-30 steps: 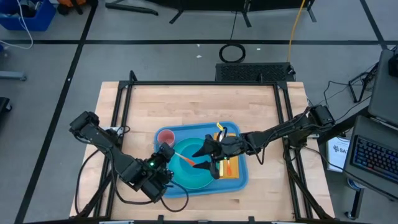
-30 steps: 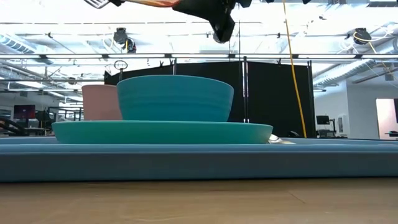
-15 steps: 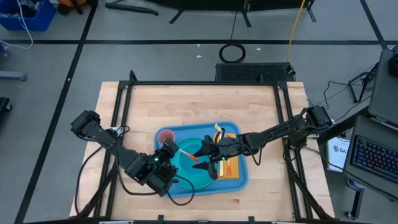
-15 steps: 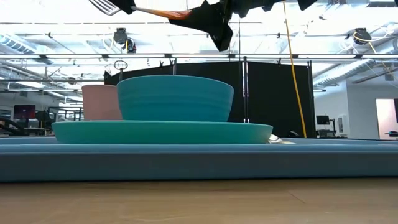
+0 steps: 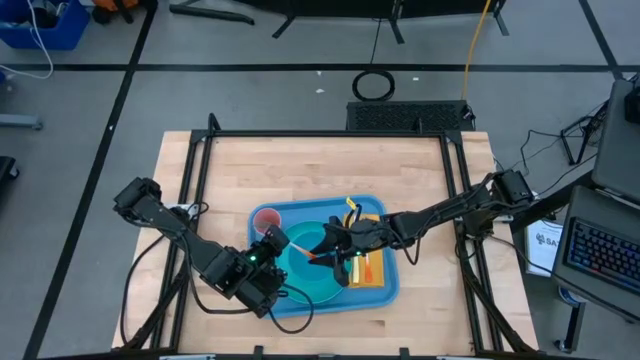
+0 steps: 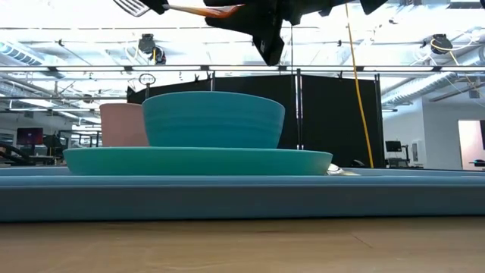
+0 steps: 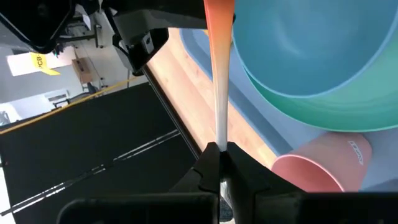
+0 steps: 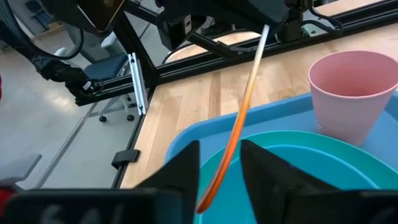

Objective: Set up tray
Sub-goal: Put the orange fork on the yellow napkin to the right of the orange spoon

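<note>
The tray [image 5: 381, 288] lies at the table's near centre, carrying a cyan plate [image 6: 197, 160], a blue bowl [image 6: 213, 119] on it and a pink cup [image 8: 351, 93] beside. My left gripper [image 7: 219, 163] pinches one end of an orange-handled utensil [image 8: 239, 127] (held above the bowl) and my right gripper is closing on the other.
</note>
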Controlling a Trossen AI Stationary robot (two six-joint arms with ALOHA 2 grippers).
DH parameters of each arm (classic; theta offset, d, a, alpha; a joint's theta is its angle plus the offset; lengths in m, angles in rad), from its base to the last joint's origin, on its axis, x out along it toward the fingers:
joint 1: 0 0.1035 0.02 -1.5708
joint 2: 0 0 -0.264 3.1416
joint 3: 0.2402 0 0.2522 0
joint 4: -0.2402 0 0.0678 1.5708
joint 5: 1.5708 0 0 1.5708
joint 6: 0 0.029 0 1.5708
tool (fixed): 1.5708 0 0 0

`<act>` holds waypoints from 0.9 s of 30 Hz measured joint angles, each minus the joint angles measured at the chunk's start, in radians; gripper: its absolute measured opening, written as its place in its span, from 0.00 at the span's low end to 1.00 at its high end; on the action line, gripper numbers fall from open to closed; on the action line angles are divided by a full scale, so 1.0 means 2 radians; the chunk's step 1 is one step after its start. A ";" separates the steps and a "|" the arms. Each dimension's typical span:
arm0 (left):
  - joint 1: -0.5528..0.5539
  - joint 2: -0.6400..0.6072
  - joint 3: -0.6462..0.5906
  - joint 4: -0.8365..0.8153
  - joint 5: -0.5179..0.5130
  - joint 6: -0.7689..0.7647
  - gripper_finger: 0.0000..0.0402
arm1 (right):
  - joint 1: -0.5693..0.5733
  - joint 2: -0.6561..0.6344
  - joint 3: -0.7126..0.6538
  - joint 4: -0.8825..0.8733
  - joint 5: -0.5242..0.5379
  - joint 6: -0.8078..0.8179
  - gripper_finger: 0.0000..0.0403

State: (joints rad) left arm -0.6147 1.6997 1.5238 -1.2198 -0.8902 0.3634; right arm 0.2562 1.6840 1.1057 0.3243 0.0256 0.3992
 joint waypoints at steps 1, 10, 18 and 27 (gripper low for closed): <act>0.000 0.000 0.000 0.001 0.000 0.000 0.02 | 0.000 0.000 0.000 0.000 0.000 0.000 0.23; -0.002 0.000 0.000 0.025 0.002 0.001 0.05 | 0.000 0.000 -0.001 -0.019 0.010 0.010 0.02; -0.013 0.000 0.000 0.031 -0.015 -0.005 0.10 | 0.003 0.000 -0.001 -0.019 0.028 0.000 0.00; -0.031 0.000 -0.001 0.030 -0.049 -0.063 0.11 | 0.004 -0.001 0.001 -0.033 0.051 0.004 0.00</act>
State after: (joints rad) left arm -0.6762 1.7004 1.5223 -1.1606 -0.9876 0.2364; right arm 0.2649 1.6817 1.1076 0.2590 0.1276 0.4078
